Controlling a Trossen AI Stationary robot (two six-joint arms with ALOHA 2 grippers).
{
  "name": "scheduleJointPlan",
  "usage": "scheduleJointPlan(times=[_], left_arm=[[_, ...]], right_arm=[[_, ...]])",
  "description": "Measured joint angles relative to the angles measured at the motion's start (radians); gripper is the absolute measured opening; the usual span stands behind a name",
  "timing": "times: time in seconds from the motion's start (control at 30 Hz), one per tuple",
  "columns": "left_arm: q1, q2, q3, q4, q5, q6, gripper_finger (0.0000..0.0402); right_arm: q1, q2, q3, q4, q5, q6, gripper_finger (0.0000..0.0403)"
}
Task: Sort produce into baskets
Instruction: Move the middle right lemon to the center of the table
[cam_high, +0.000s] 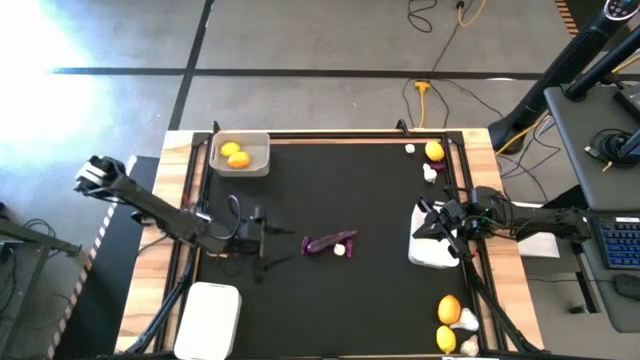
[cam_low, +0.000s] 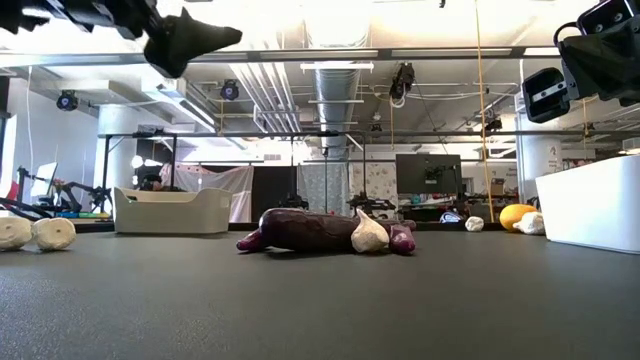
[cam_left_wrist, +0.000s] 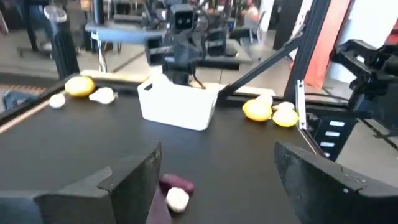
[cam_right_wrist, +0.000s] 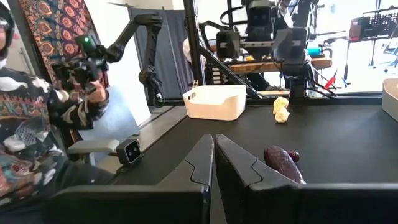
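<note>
Left gripper (cam_high: 262, 232): fingers spread wide, empty, hanging above the mat left of centre. Tips aimed toward the table's middle. Dead ahead of it, near but apart, a dark purple eggplant (cam_high: 328, 243) flat on the black mat. Long axis runs roughly left to right across the table, close to in line with the gripper's reach, slightly angled. In the left wrist view, only the far end of the eggplant (cam_left_wrist: 176, 183) showing between the two fingers (cam_left_wrist: 134, 180), a small white bulb (cam_left_wrist: 177, 198) touching it. From above, the same bulb (cam_high: 341, 250) sits at the eggplant's right-hand end, against its near side. Low view: eggplant lying down, bulb leaning on it, a tiny purple piece (cam_low: 402, 239) just past the bulb.

Right gripper (cam_high: 440, 222): fingers pressed together, holding nothing, parked over the white basket (cam_high: 432, 252) at the right edge. Farther from the eggplant than the left.

Judgement: left arm nearer, so likely the one to take the eggplant. Approach along the long axis makes for a poor pinch; wrist turn needed so the fingers straddle the narrow width. Risk of catching the bulb too.

Other baskets: one at the far-left corner (cam_high: 242, 155) with two citrus (cam_high: 234, 155) inside; one at the near-left edge (cam_high: 208, 318). More citrus and bulbs along the right side, well apart.
</note>
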Motion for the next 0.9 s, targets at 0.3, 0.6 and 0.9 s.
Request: scheduleJointPlan(times=[0.3,0.6,0.9], left_arm=[[-0.001,0.288,0.051,0.308,0.001,0.08,0.0294],[0.002,0.544,0.25,0.364,-0.003,0.229,0.0294],[0.029,0.596,0.353,0.437,-0.005,0.333,0.0294]], right_arm=[[0.0,0.0,0.0,0.175,0.137,-0.045,0.0011],[0.002,0.0,0.033,0.533,0.214,0.253,0.0011],[0.088,0.188,0.035,0.539,0.291,0.474,0.0011]])
